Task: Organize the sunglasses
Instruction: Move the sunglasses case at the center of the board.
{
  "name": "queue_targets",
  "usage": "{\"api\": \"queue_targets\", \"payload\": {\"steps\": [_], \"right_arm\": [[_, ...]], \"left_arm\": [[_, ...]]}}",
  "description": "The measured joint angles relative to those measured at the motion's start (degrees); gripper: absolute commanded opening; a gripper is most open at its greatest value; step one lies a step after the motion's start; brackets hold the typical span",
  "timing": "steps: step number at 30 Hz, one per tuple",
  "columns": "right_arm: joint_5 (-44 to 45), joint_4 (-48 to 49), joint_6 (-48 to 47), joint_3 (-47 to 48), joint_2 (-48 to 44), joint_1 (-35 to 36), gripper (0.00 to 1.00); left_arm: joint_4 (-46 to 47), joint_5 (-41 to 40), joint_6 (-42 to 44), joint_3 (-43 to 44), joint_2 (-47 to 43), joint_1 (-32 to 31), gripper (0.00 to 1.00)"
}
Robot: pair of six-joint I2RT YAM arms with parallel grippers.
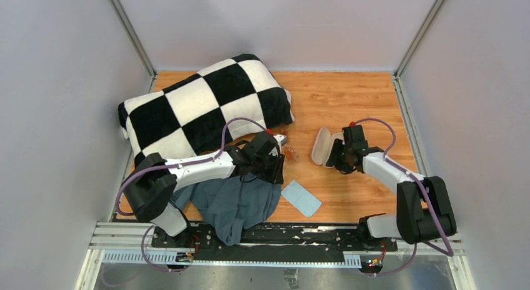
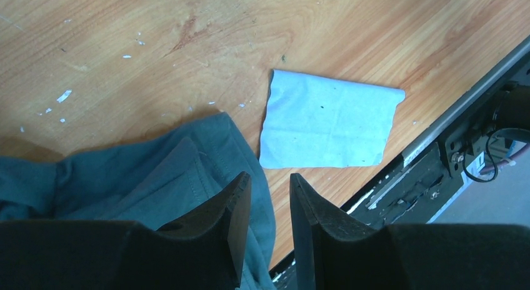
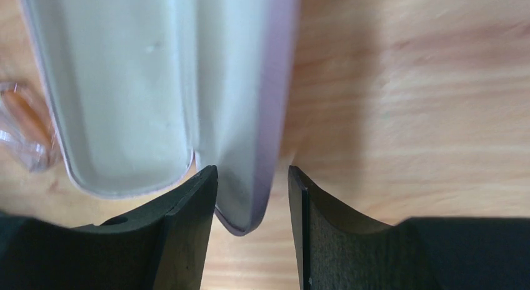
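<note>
Two arms meet near the middle of the table in the overhead view. The sunglasses, small with clear amber lenses, lie between them. They are just beside the left gripper on its right, and near the open pink case, which runs lengthwise toward the back edge. The right gripper sits at the case's near end. I judge the left arm the nearer to the glasses; their long axis is too small to tell here. A plush checkered pillow fills the back left corner. A rumpled grey-blue garment and a flat light-blue cloth lie by the near edge.

From the left wrist, the jaws stand narrowly apart with nothing between them, aimed over the garment's hem and the cloth. The sunglasses are out of this view, so the gripper would probably have to turn to face them.

From the right wrist, the jaws are apart, astride the rounded end of one smooth, pale half of the case. One finger is at the hinge and the other is clear of the rim. The sunglasses show at the picture's left edge, just beside the other half.
</note>
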Motion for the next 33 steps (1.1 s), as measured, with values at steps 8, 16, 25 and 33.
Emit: {"api": "queue_targets", "payload": {"steps": [8, 16, 25, 33], "right_arm": [[-2.5, -2.3, 4.0, -5.1, -8.8, 5.3, 0.56], [-3.1, -5.1, 4.1, -3.3, -14.3, 5.3, 0.56], [-4.3, -5.6, 4.7, -5.0, -14.7, 5.3, 0.29], [-6.6, -4.2, 8.2, -10.1, -18.1, 5.3, 0.19]], "left_arm": [[0.6, 1.0, 0.0, 1.5, 1.8, 0.0, 0.36], [0.9, 1.0, 0.0, 1.5, 1.8, 0.0, 0.36], [1.4, 1.1, 0.0, 1.3, 1.8, 0.0, 0.36], [2.3, 1.6, -0.2, 1.0, 1.8, 0.0, 0.36]]}}
